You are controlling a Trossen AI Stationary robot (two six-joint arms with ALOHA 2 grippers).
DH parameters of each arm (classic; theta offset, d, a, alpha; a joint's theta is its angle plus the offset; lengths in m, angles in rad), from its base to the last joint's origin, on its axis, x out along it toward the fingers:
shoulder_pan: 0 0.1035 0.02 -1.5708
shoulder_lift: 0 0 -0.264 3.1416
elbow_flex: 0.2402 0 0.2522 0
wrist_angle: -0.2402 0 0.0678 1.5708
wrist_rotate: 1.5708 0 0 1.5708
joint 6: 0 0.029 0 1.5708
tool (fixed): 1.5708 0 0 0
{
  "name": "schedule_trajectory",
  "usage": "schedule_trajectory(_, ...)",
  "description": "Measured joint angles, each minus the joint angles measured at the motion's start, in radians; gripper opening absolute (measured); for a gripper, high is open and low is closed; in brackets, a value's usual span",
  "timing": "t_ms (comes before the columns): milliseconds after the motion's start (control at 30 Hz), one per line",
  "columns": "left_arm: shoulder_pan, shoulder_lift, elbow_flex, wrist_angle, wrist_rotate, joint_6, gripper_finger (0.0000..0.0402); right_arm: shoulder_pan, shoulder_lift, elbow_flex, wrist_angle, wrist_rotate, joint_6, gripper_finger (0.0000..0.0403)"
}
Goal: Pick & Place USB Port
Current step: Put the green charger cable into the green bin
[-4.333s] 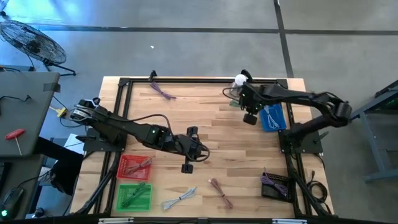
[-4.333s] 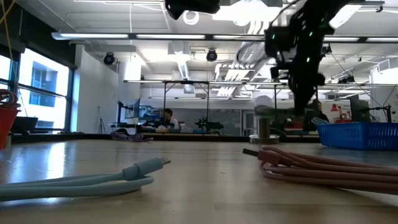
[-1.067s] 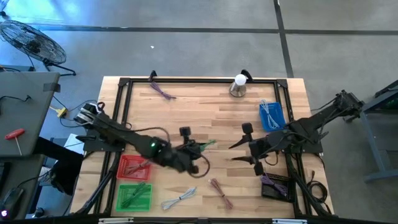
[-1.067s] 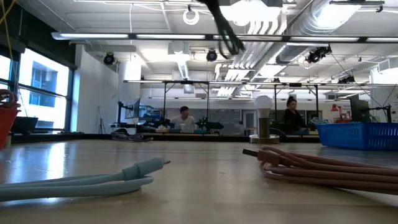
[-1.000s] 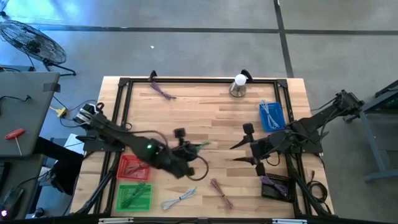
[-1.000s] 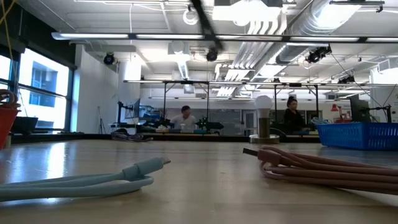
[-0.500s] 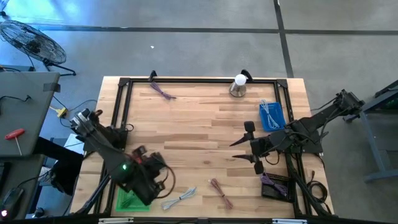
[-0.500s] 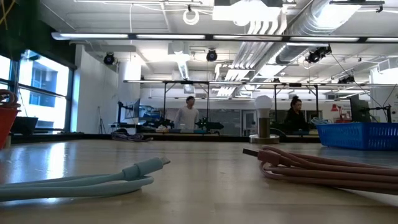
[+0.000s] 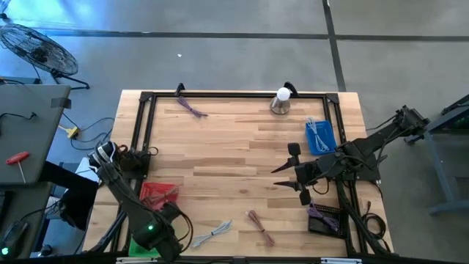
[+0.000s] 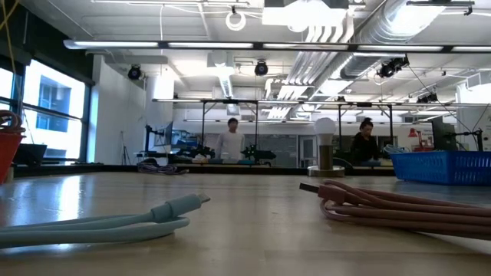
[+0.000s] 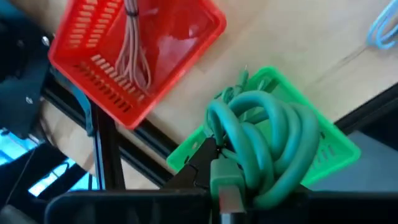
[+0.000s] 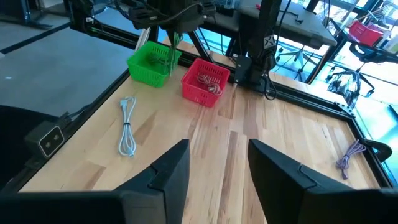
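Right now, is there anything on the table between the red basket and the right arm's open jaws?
Only bare wood in the high view between the red basket and the right gripper.

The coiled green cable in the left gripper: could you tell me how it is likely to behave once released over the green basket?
The green cable is looped in thick coils, so it will probably spring open slightly. Being soft and bent, it likely flops rather than rolls. The green basket looks shallow, so a loop may overhang its rim.
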Motion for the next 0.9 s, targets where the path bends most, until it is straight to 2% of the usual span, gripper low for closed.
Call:
schedule_trajectory(200, 0.011, 0.000, 0.054, -0.024, -0.091, 0.020, 0.0014, 0.000, 0.000, 0.000, -0.003, 0.000, -0.009, 0.0153)
schedule_trajectory(467, 0.013, -0.001, 0.096, -0.025, -0.296, 0.083, 0.0014, 0.000, 0.000, 0.000, -0.024, 0.041, -0.026, 0.0153)
schedule_trajectory(733, 0.035, -0.001, 0.096, -0.024, -0.300, 0.119, 0.0014, 0.000, 0.001, 0.000, -0.048, 0.042, -0.005, 0.0153)
schedule_trajectory(900, 0.035, -0.001, 0.134, -0.026, -0.222, 0.120, 0.0014, 0.000, 0.001, 0.000, -0.049, 0.047, -0.003, 0.0153)
